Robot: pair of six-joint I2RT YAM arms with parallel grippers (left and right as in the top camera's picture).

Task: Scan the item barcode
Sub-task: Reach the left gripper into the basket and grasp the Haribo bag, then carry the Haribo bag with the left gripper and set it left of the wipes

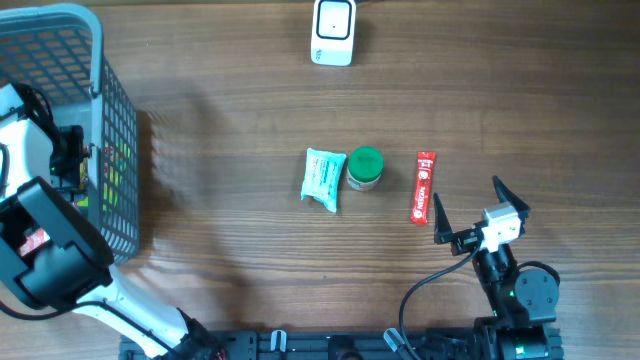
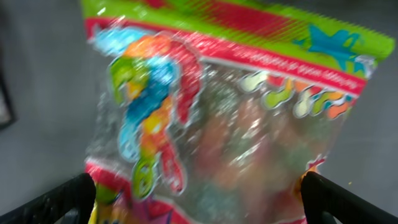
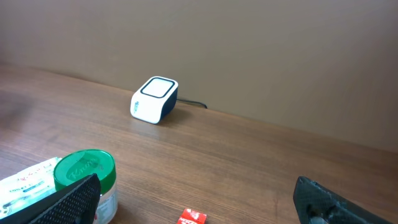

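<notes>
A clear candy bag (image 2: 217,118) with green and red bands and bright gummy shapes fills the left wrist view, blurred. It hangs or lies between my left gripper's (image 2: 199,208) black fingers (image 2: 53,202), which stand wide apart at its lower corners; the gripper is open. The white barcode scanner (image 1: 332,32) sits at the table's far edge, also in the right wrist view as the scanner (image 3: 154,99). My right gripper (image 1: 466,192) is open and empty near the front right. It stands just right of a red stick packet (image 1: 424,187).
A grey mesh basket (image 1: 115,120) stands at the far left with my left arm over it. A teal packet (image 1: 323,180) and a green-lidded jar (image 1: 365,168) lie mid-table. The jar (image 3: 87,174) shows beside my right gripper's left finger.
</notes>
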